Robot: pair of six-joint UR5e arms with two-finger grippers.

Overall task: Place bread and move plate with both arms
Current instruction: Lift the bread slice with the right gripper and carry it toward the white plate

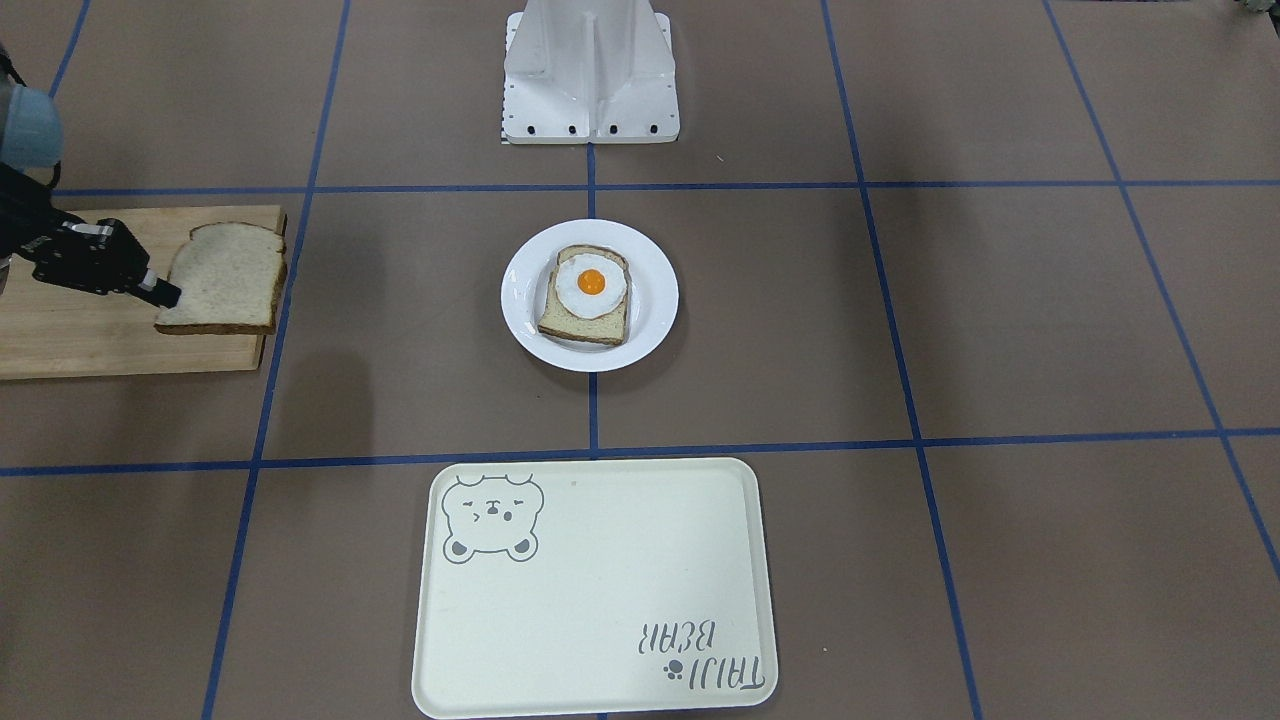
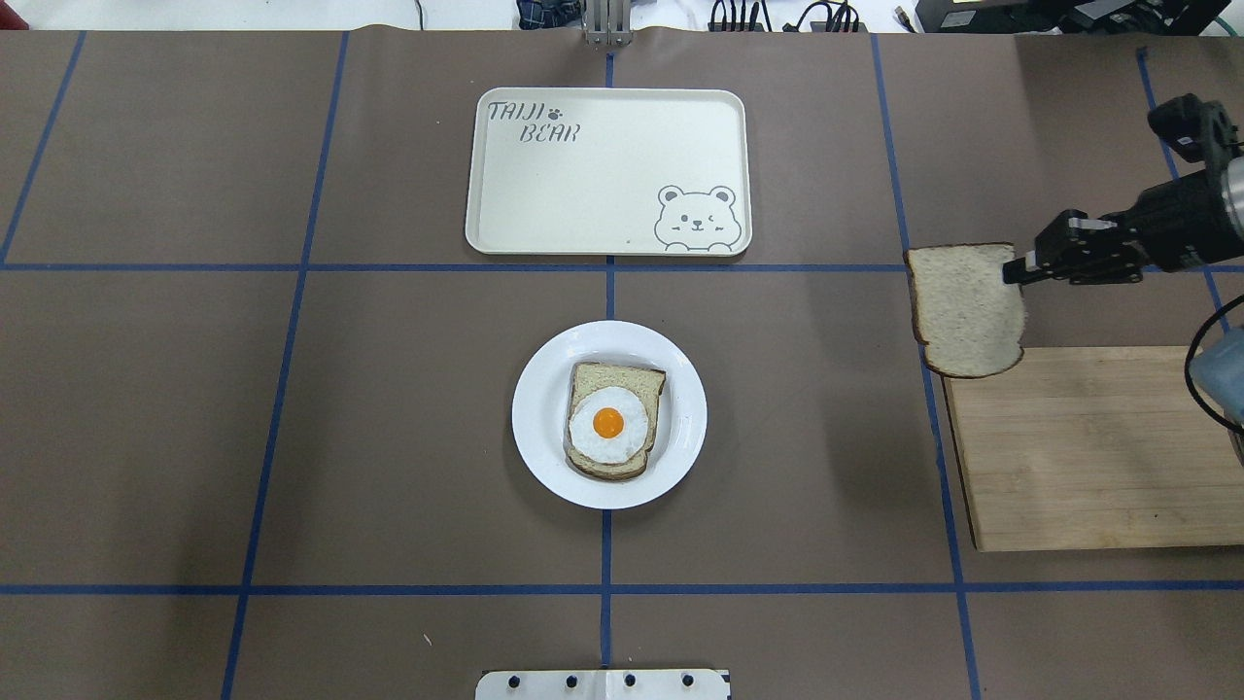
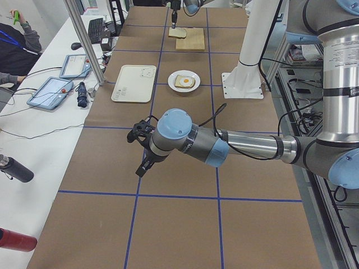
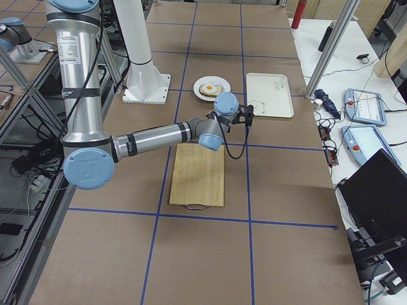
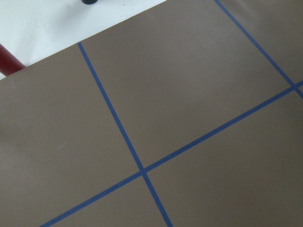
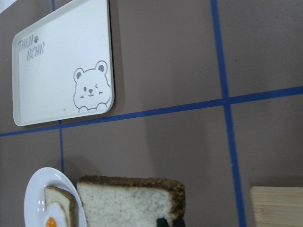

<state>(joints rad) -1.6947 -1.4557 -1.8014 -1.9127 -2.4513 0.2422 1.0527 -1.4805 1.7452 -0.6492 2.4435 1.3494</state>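
Status: right gripper [image 2: 1013,270] clamped on one crust edge of the bread [image 2: 967,309], slice approx. level, apparently lifted over the cutting board [image 2: 1088,457] corner, well apart from the plate [image 2: 537,418] w/ the egg slice [image 2: 610,428]. Assessment: bread light, soft, floppy, liable to sag or tear from an edge pinch, so hold gently at crust, no quick swings; plate stiff, glossy, prob. slippery, so take at rim, opposite sides, one arm each. Note: left gripper [image 3: 140,154] hangs over the table [image 2: 194,437] far from all items; open or closed cannot be told.
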